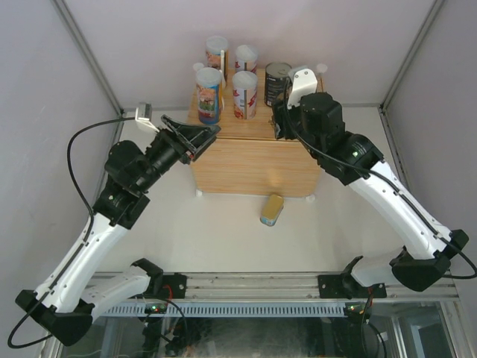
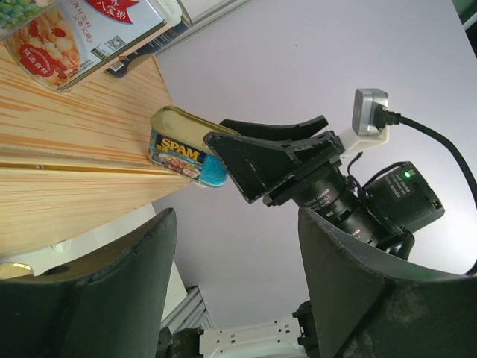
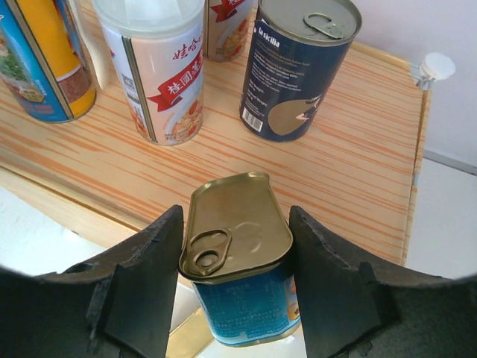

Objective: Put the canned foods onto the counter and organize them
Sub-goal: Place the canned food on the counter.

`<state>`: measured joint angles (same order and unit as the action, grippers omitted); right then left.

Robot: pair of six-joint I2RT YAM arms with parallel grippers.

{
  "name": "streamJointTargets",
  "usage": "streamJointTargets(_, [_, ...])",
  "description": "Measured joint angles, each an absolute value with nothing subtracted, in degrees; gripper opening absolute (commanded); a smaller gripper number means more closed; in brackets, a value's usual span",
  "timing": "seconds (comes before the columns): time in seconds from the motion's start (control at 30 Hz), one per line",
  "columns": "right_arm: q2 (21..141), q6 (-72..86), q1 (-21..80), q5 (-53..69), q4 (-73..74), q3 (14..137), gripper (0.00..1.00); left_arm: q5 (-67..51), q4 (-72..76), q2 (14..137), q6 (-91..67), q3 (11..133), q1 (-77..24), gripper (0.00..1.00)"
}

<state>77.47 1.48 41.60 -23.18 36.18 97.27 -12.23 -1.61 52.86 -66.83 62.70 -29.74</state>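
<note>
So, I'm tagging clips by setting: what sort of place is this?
Likely a robot test cell, not a kitchen: bare white walls, an aluminium rail, and a wood-grain box as the counter.

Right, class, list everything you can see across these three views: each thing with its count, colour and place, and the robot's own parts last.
tall white-lidded cylindrical cans: four, colourful labels, grouped at the back left of the counter top
dark blue cylindrical can with metal top: one, on the counter, right of the tall cans
flat gold rounded-rectangular tin with blue label: one, gripped at the counter's edge
second flat gold tin: one, on the table in front of the counter
light wood-grain box-shaped counter: one, mid-table
white table: one, beneath everything
left end effector: black, open, empty
right end effector: black, closed on the blue-labelled tin
</note>
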Motion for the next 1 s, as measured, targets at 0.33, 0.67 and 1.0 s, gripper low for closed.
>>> streamJointTargets(0.33, [81.36,2.52,38.74,-22.04,31.83,97.36,0.15,-12.67,-1.83,52.71,-66.87,62.70,-28.71,0.70])
streamJointTargets(0.67, [81.73,6.02,38.65,-23.75,30.02,96.25,0.16,-13.26,-1.76,52.71,-66.83,62.70,-25.85,0.70])
streamJointTargets(1.0, [83.31,10.79,38.76,-26.02,27.64,92.79,0.15,-13.28,-1.78,51.66,-66.30,62.70,-25.06,0.70])
